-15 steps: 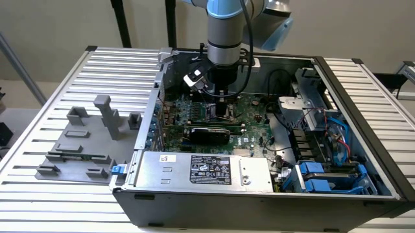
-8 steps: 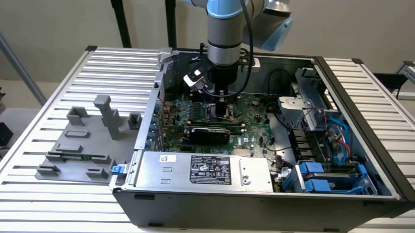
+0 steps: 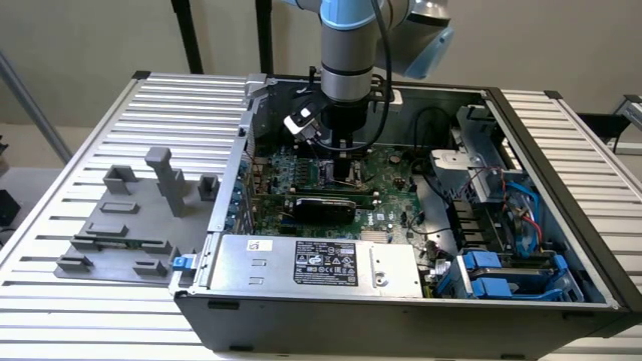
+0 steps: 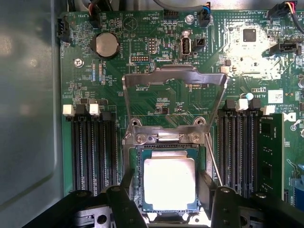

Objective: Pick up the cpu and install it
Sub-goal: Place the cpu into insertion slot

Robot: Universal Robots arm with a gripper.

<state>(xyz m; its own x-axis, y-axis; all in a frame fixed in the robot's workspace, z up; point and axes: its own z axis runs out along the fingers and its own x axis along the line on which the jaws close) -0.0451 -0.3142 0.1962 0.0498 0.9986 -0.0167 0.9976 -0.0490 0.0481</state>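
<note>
The cpu point(image 4: 169, 183), a small square chip with a pale silver top and a green rim, lies level within the socket point(image 4: 164, 142) on the green motherboard point(image 4: 142, 28). My gripper point(image 4: 167, 186) straddles it, its black fingers point(image 4: 127, 183) open just above two opposite edges of the chip, so it is not holding the cpu. The socket's metal load plate point(image 4: 173, 78) stands swung open beside the chip. In the exterior view my gripper point(image 3: 341, 162) reaches straight down into the open computer case point(image 3: 561, 173), low over the board.
Black memory slots point(image 4: 92, 152) flank the socket on both sides. A silver power supply point(image 3: 316, 263) fills the case's front, and blue drive bays point(image 3: 512, 274) sit at the exterior view's right. A grey fixture point(image 3: 131, 218) rests on the slatted table at the left.
</note>
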